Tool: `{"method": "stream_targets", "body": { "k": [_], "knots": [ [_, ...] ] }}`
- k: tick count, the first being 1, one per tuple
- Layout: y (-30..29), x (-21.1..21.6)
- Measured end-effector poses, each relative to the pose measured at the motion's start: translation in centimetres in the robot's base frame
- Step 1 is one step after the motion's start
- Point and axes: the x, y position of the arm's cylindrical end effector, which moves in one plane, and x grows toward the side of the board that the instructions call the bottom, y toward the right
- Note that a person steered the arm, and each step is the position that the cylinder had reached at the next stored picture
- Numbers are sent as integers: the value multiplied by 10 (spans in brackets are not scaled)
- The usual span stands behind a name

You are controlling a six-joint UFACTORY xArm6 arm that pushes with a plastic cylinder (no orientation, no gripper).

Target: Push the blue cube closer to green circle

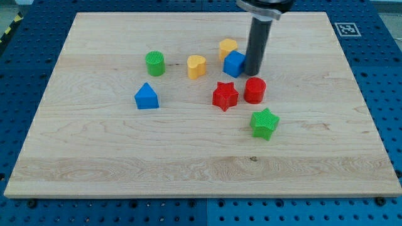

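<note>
The blue cube (233, 64) sits on the wooden board (94, 150) above the middle. My tip (252, 73) stands right against the cube's right side, touching or nearly touching it. The green circle (155, 63), a short cylinder, stands well to the cube's left. A yellow heart (196, 66) lies between the cube and the green circle. A second yellow block (228, 47) sits just above the cube, touching or close to it.
A red cylinder (255, 90) stands just below my tip. A red star (225, 96) lies below the cube. A green star (264, 123) lies lower right. A blue triangular block (146, 96) sits below the green circle.
</note>
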Motion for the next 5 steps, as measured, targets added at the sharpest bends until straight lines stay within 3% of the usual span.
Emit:
{"method": "stream_targets", "body": {
  "k": [3, 5],
  "knots": [
    [-42, -38],
    [-111, -44]
  ]
}}
